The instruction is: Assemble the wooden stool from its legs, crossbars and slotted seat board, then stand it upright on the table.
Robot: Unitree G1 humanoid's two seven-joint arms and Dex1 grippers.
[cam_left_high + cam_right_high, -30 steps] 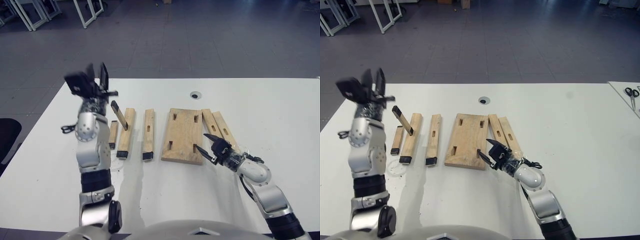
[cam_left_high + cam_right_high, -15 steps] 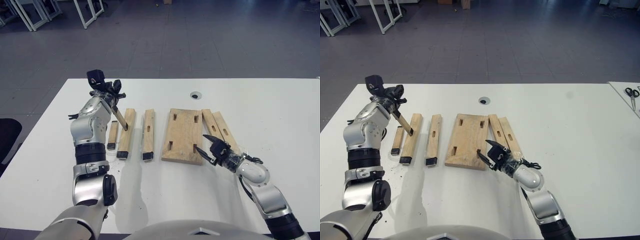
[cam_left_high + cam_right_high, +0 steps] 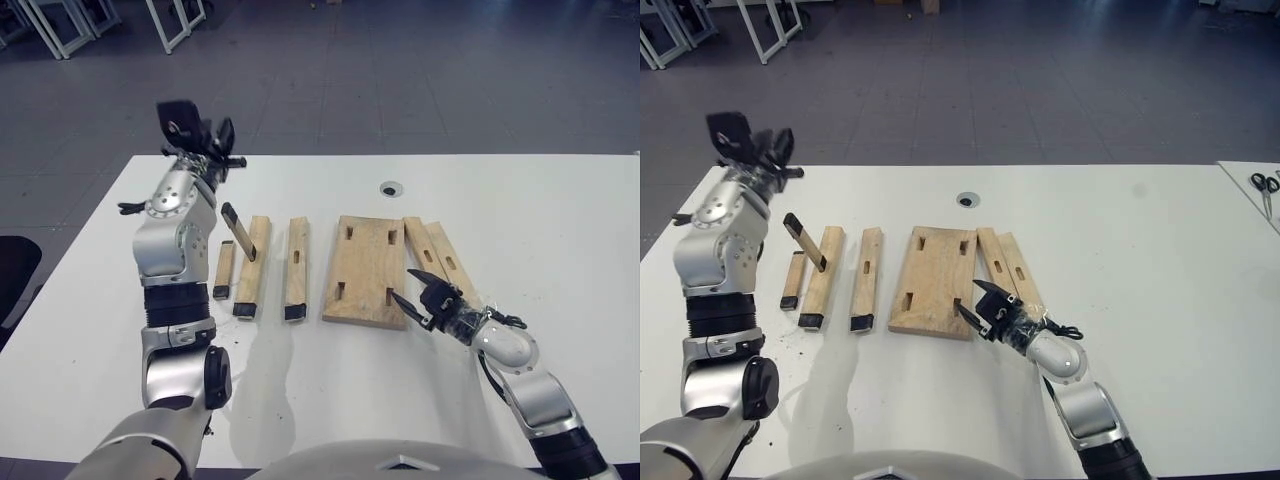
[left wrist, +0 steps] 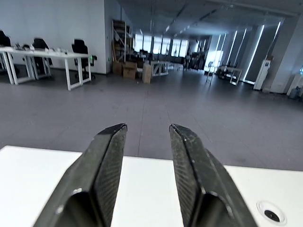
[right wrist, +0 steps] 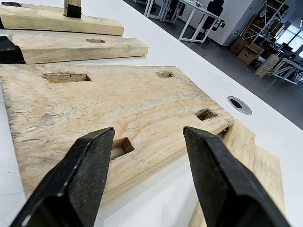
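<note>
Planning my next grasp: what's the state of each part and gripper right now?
seat board: flat, slots up, empty.
legs: lying flat, unassembled.
crossbar: standing tilted on one leg.
left gripper: open, empty, raised.
right gripper: open, empty, at the board's near corner.

A pale wooden slotted seat board (image 3: pixel 935 270) lies flat in the middle of the white surface (image 3: pixel 1140 260). Two light wooden bars (image 3: pixel 992 255) lie side by side just beside its right edge. To its left lie a slotted wooden leg with a black end cap (image 3: pixel 866 280), a second such leg (image 3: pixel 820 280) with a short black-tipped crossbar (image 3: pixel 805 242) standing tilted in its slot, and a shorter wooden piece (image 3: pixel 793 280). The right gripper (image 3: pixel 970 298), fingers spread, sits at the board's near right corner. The left gripper (image 3: pixel 768 152) is raised over the surface's far left edge
</note>
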